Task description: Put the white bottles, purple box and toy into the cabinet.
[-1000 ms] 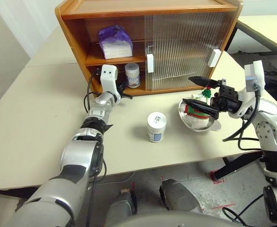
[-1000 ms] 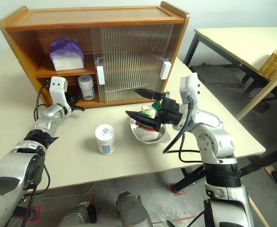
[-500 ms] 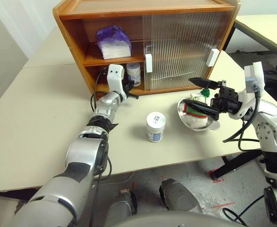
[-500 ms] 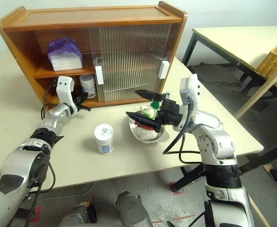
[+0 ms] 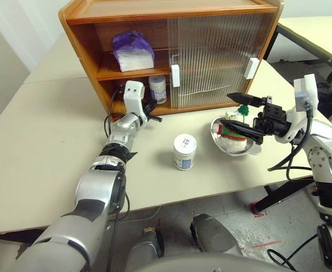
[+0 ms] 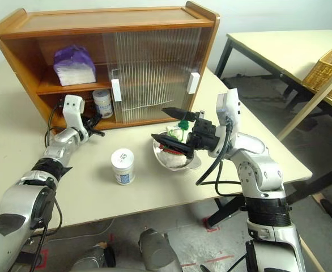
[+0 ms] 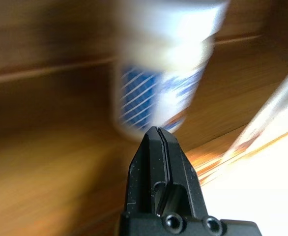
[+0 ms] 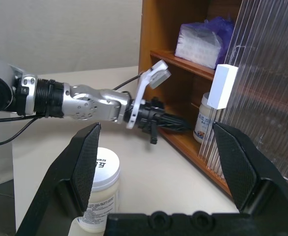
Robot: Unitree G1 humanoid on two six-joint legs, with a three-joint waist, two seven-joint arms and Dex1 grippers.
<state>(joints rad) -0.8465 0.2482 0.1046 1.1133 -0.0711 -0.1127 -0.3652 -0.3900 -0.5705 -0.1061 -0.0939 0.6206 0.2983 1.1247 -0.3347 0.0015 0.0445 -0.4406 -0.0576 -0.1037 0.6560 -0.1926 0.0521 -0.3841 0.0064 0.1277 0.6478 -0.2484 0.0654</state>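
The cabinet stands at the back of the table with its left bay open. On its upper shelf lies the purple box. One white bottle stands on the bottom shelf, just ahead of my shut, empty left gripper, whose tip points at it. The other white bottle stands on the table in front. The toy lies in a steel bowl. My right gripper hovers open just above the toy, pointing left.
Both ribbed sliding doors cover the cabinet's right part, with white handles at their edges. A second table and a wicker basket stand to the right. The table edge runs close to the bowl.
The left gripper pushed toward the bottle in the cabinet, then drew back and sank a little. The whole view shifted slightly. The right arm kept still.
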